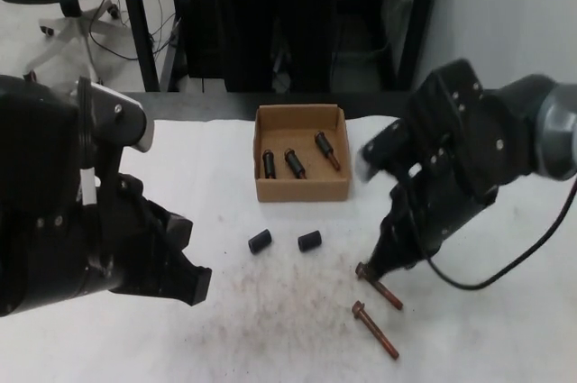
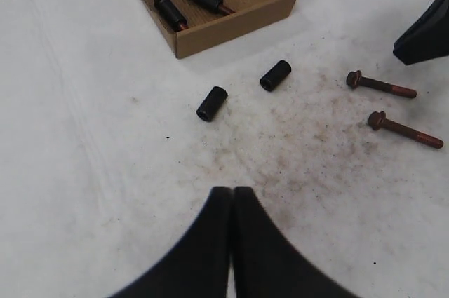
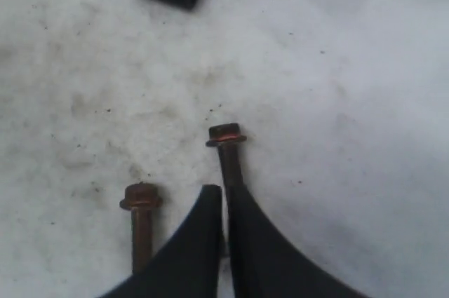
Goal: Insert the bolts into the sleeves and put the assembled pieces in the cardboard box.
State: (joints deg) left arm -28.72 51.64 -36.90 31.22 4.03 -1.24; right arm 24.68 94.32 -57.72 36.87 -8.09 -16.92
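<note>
Cardboard box [image 1: 301, 189] sits at the far centre of the bench [image 1: 207, 194] and contains three assembled pieces [image 1: 295, 163]. Two black sleeves lie loose just near of it, the left sleeve [image 1: 261, 241] beside the right sleeve [image 1: 309, 241], and to their right lie the far bolt [image 1: 379, 284] and the near bolt [image 1: 375, 330]. Right gripper [image 3: 224, 189] has its fingers together over the far bolt's shank, while the left gripper [image 2: 231, 189], fingers likewise together, hangs at near left, apart from the sleeves.

Rust-brown bolts [image 2: 381, 85], black sleeves [image 2: 211, 103], tan cardboard box [image 2: 231, 26]
</note>
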